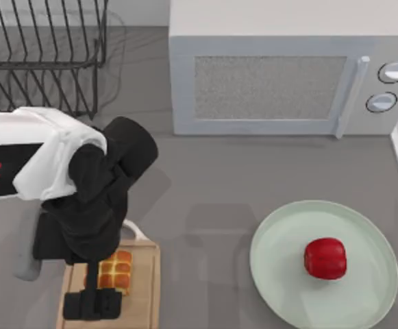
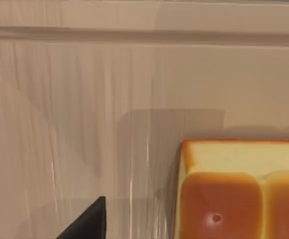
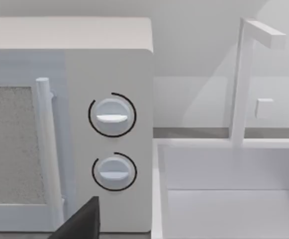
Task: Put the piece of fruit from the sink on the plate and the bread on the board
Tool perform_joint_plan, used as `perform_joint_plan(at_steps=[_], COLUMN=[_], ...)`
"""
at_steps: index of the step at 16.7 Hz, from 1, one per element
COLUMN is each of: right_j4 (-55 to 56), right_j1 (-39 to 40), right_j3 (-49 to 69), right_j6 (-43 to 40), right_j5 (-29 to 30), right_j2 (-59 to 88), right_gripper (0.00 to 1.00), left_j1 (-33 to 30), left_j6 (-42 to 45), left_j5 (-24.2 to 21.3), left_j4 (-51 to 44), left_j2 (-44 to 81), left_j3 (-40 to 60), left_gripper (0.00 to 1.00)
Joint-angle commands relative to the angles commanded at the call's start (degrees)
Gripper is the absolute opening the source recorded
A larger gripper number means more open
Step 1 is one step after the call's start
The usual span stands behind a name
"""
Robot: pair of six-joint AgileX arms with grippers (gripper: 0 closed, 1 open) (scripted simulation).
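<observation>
Hovering at the near end of the board (image 1: 144,301), the left gripper (image 1: 92,305) sits just left of the bread (image 1: 115,271), w/ one dark finger (image 2: 87,224) standing clear of the loaf's side in the left wrist view. Fingers look parted and off the bread, holding nothing. Bread rests flat on the wood, roll tops up; it's a squarish block, so no real long axis, edges roughly square to the board. Board runs near-to-far at the table's near left, white loop handle (image 1: 135,232) at the far end. Left arm reaches in from the left edge.

Fruit (image 1: 325,258) is on the mint-green plate (image 1: 281,274), near right, roughly at center on it, well apart from the rim.

Right arm: parked facing the microwave (image 1: 267,68) dials and sink (image 3: 224,199); can't tell its finger state.

Judgement: both placements look done, step in hand is the release/retreat. Next move calls for lifting straight up w/o clipping the bread.
</observation>
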State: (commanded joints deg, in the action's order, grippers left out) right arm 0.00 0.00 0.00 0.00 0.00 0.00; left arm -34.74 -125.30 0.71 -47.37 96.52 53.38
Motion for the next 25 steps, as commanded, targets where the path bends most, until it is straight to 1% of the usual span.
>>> perform_joint_plan(at_steps=[3,5,7,9,12,16,21,25], right_j4=[0.0,0.0,0.0,0.0,0.0,0.0,0.0,0.0], right_j1=[0.0,0.0,0.0,0.0,0.0,0.0,0.0,0.0], right_j3=[0.0,0.0,0.0,0.0,0.0,0.0,0.0,0.0], right_j6=[0.0,0.0,0.0,0.0,0.0,0.0,0.0,0.0], right_j5=[0.0,0.0,0.0,0.0,0.0,0.0,0.0,0.0], right_j2=[0.0,0.0,0.0,0.0,0.0,0.0,0.0,0.0], right_gripper=[1.0,1.0,1.0,1.0,1.0,1.0,1.0,1.0], left_j1=[0.13,0.6,1.47,2.77,5.69,11.01,19.15,25.89], left_j6=[0.56,3.44,8.68,16.05,30.45,53.16,81.79,102.26], left_j5=[-0.09,-0.47,-1.02,-1.65,-2.57,-3.41,-3.42,-2.6], left_j4=[0.13,0.86,2.22,4.22,8.49,15.86,26.67,35.5], left_j2=[-0.61,-3.52,-8.82,-16.3,-30.37,-50.17,-71.63,-84.76], left_j3=[0.11,0.06,-0.5,-1.69,-5.04,-12.33,-25.37,-37.12], left_gripper=[1.0,1.0,1.0,1.0,1.0,1.0,1.0,1.0])
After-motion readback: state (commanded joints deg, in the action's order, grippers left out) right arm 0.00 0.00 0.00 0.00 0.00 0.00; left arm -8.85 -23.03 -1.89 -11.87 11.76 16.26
